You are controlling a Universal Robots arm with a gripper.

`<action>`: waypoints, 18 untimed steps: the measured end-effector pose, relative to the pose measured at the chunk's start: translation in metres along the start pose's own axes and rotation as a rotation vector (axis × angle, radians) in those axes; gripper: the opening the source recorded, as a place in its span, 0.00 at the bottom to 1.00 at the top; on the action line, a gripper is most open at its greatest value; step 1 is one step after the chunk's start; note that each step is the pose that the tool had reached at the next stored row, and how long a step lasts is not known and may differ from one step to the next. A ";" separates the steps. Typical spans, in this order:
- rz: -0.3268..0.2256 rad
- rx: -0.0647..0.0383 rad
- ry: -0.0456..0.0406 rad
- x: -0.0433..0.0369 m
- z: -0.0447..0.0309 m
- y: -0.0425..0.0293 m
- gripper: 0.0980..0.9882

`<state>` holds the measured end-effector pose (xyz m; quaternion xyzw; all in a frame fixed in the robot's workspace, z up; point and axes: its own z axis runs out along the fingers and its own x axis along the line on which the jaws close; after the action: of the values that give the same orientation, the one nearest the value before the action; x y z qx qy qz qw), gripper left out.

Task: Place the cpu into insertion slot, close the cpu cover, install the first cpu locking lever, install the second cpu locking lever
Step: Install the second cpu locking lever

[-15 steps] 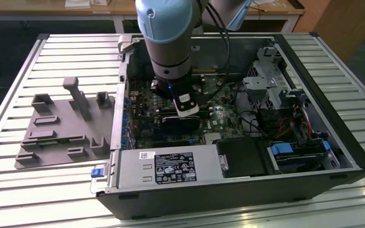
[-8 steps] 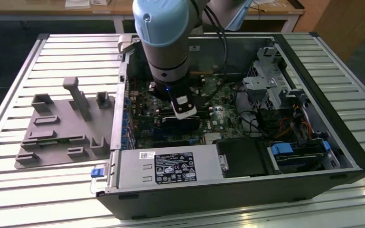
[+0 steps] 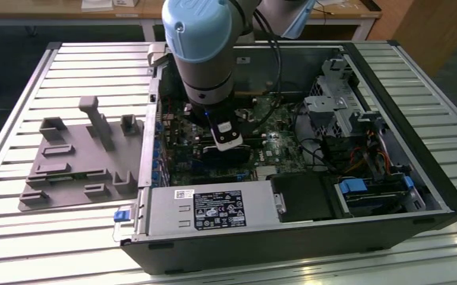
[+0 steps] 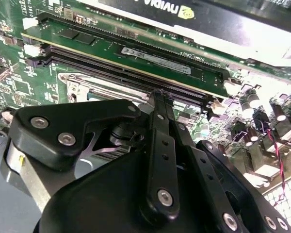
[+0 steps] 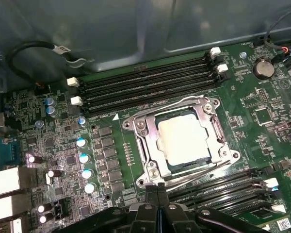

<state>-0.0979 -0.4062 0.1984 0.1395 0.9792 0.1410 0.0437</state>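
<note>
Silver cpu (image 5: 184,137) seated in insertion slot (image 5: 173,167), cpu cover (image 5: 211,124) closed over it.
Gripper (image 5: 157,187) at the slot's edge; fingers pressed together.

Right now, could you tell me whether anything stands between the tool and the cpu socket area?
Nothing visible does. In the first wrist view the tool sits at the edge of the cpu cover, which lies down over the cpu in the insertion slot, with open board between them.
</note>
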 end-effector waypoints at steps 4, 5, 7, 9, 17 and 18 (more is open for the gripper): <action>0.001 -0.009 0.0026 0.0001 0.0024 -0.0008 0.00; 0.002 -0.012 0.0033 0.0002 0.0028 -0.0009 0.00; 0.002 -0.017 0.0047 0.0003 0.0035 -0.0011 0.00; 0.003 -0.022 0.0062 0.0004 0.0042 -0.0013 0.00; 0.004 -0.030 0.0082 0.0010 0.0057 -0.0017 0.00; 0.004 -0.030 0.0082 0.0011 0.0058 -0.0015 0.00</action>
<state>-0.0987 -0.4057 0.1924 0.1402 0.9768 0.1565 0.0415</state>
